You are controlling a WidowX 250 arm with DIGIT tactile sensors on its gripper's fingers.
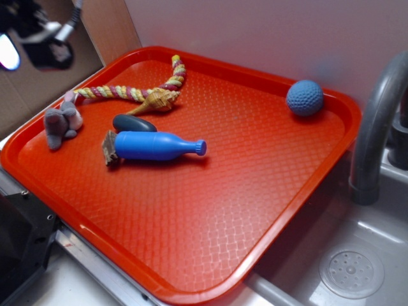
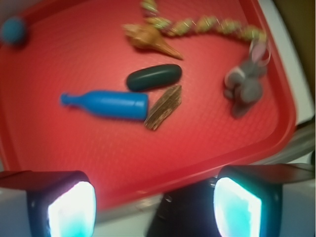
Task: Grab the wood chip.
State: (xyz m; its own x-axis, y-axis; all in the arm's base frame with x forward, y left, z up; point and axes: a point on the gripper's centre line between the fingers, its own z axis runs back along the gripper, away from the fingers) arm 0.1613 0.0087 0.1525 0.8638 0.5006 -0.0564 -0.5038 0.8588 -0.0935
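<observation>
Hand (image 2: pixel 154 205) stands wide open at the near edge of the red tray (image 2: pixel 207 148), holding nothing. In the wrist view, from left to right, there is a blue bottle (image 2: pixel 106 104), then the wood chip (image 2: pixel 163 107), then a grey soft toy (image 2: pixel 245 84). The chip lies flat, its end touching the bottle's base, and the dark stone (image 2: pixel 153 77) is just beside it. The chip is probably light, stiff and rough, so it should not slip. I would close on its two long edges, near the free end away from the bottle.
</observation>
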